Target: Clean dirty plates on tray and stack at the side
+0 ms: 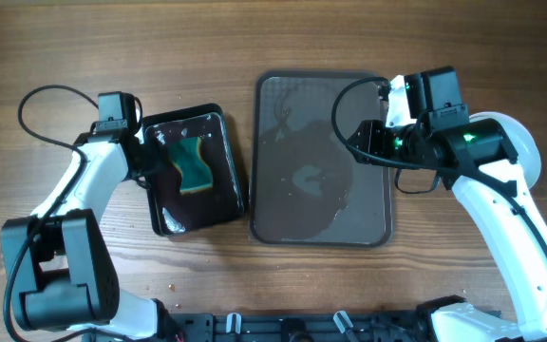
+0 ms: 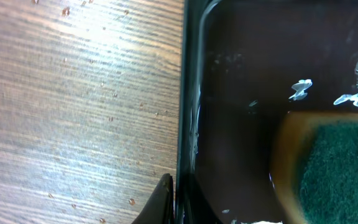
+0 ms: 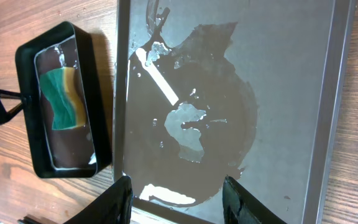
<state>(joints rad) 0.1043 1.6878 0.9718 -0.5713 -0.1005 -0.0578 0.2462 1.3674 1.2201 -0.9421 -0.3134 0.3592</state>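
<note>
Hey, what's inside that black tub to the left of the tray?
A green and yellow sponge lies in the black tub, in shallow dark water with a few white flecks of foam. The tub's floor beneath the sponge is covered, so unseen.

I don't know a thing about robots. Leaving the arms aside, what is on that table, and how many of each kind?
Grey tray: 1
Black tub: 1
Green and yellow sponge: 1
White plate, half hidden, perhaps a stack: 1 seen
Total: 4
</note>
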